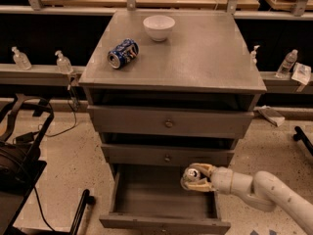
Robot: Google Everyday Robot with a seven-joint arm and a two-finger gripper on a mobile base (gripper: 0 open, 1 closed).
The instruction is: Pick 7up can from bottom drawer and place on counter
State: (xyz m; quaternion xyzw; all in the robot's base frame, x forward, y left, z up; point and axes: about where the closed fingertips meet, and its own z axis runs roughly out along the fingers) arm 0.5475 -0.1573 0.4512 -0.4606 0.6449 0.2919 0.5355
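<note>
The bottom drawer (146,199) of the grey cabinet is pulled open, its grey interior bare on the left. My gripper (194,178) reaches in from the right on a white arm and is shut on the 7up can (190,176), whose silver top with pull tab faces up and left. The can is held above the drawer's right side, just below the middle drawer's front. The counter (195,53) is the cabinet's flat grey top, above the gripper.
A blue-and-white can (122,53) lies on its side on the counter's left. A white bowl (159,27) stands at its back middle. Two knobbed drawers are closed. A black frame (24,146) stands on the floor at left. Bottles line the ledge behind.
</note>
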